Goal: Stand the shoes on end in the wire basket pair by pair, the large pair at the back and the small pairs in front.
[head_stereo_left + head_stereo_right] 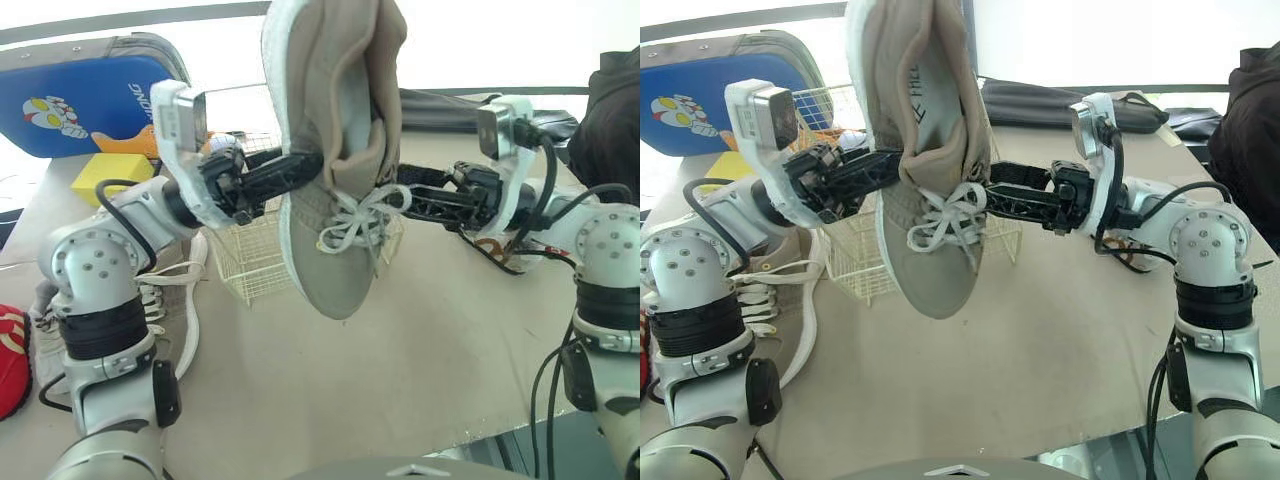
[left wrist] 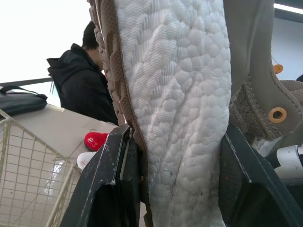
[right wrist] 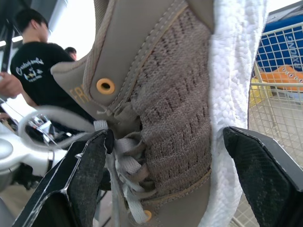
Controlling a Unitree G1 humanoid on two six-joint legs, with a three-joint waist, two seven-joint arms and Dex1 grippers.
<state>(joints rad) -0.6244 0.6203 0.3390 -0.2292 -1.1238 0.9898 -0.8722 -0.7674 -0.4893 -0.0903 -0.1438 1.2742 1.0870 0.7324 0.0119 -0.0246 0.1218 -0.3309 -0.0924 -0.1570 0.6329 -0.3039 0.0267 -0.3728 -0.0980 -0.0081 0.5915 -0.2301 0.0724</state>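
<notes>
one claw grips tan shoe (image 1: 925, 240): left claw (image 2: 179, 135), right claw (image 3: 168, 135) still open around it; heel cropped, basket (image 1: 250, 265) half-hidden.

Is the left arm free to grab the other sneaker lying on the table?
Probably not yet: the left gripper is clamped on the raised beige shoe. The sneaker lies near its elbow, unobstructed, once it lets go.

Pretty bright in here, everything behind the worktop (image 1: 420, 380) is washed-out white light. The worktop itself is plain tan. Back left there's a blue case (image 1: 90, 105) with a cartoon hero on it, and a yellow box (image 1: 105, 175) just in front. A black bag (image 1: 1060, 100) lies along the far edge, and a person in a dark jacket (image 2: 83, 90) stands just beyond.
</notes>
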